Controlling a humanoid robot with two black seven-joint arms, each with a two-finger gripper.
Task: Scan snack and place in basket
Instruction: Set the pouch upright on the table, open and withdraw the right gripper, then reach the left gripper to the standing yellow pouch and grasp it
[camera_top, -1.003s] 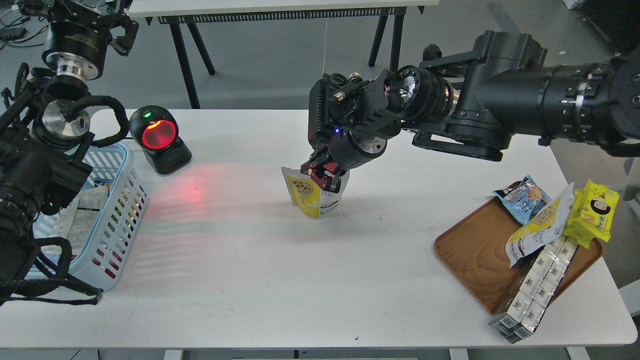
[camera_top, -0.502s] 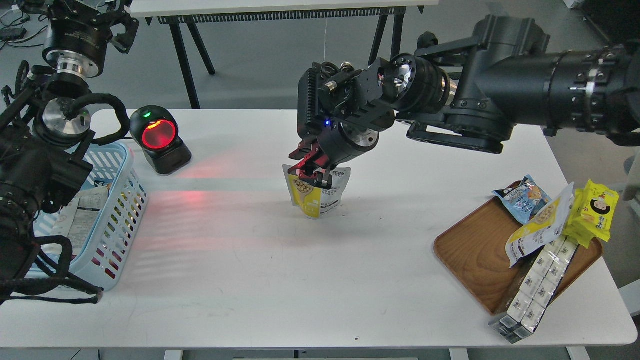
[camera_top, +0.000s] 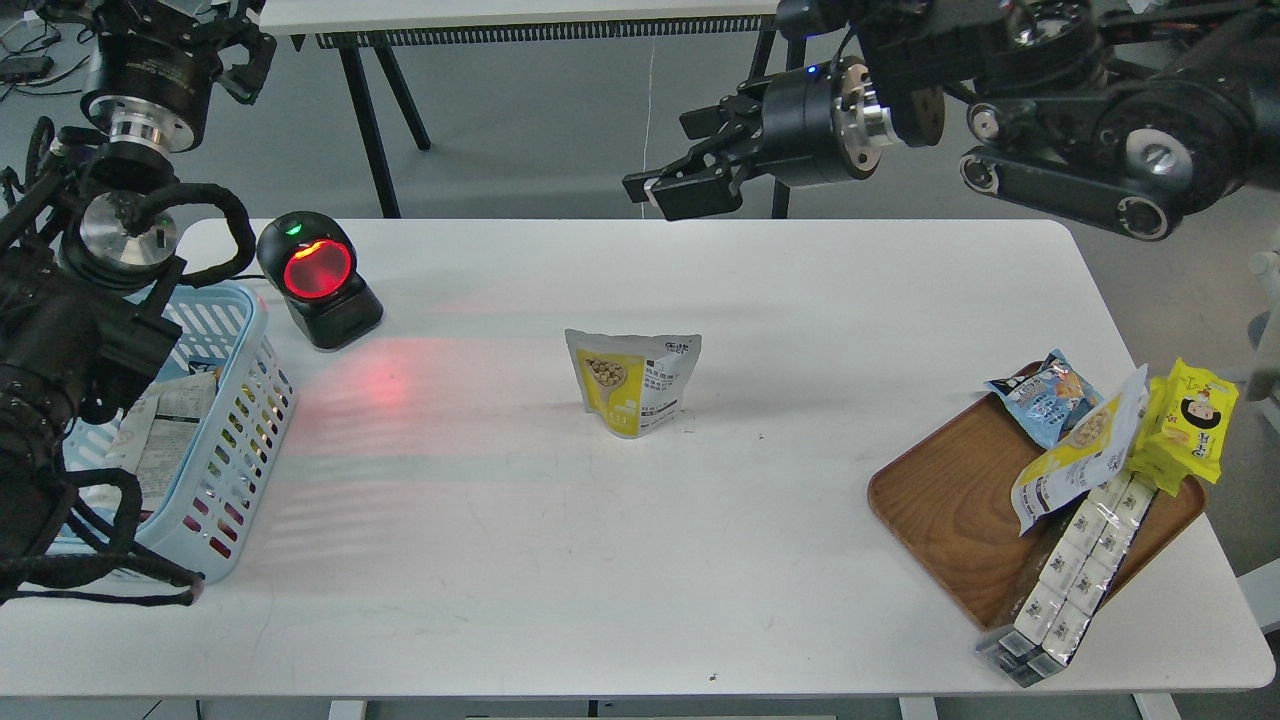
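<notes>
Snack (camera_top: 633, 392) lies free mid-table, unscanned and unbasketed. Right gripper (camera_top: 680, 190) is raised, jaws apparently parted, empty. Left gripper (camera_top: 170, 25) is indistinct; jaw state unclear. Scanner (camera_top: 318, 275) and basket (camera_top: 245, 400) remain ahead.

Prob. a lab: barcode scanner (camera_top: 318, 278) on white table (camera_top: 640, 560), grey floor.

Two tables (camera_top: 600, 560), one blue basket (camera_top: 240, 420), one scanner (camera_top: 318, 280) and one wooden tray (camera_top: 950, 500); two yellow-and-white nut pouches (camera_top: 633, 380) (camera_top: 1080, 450), one blue snack bag (camera_top: 1040, 395), one yellow cartoon-face packet (camera_top: 1195, 420), two grippers (camera_top: 680, 190) (camera_top: 215, 55)
</notes>
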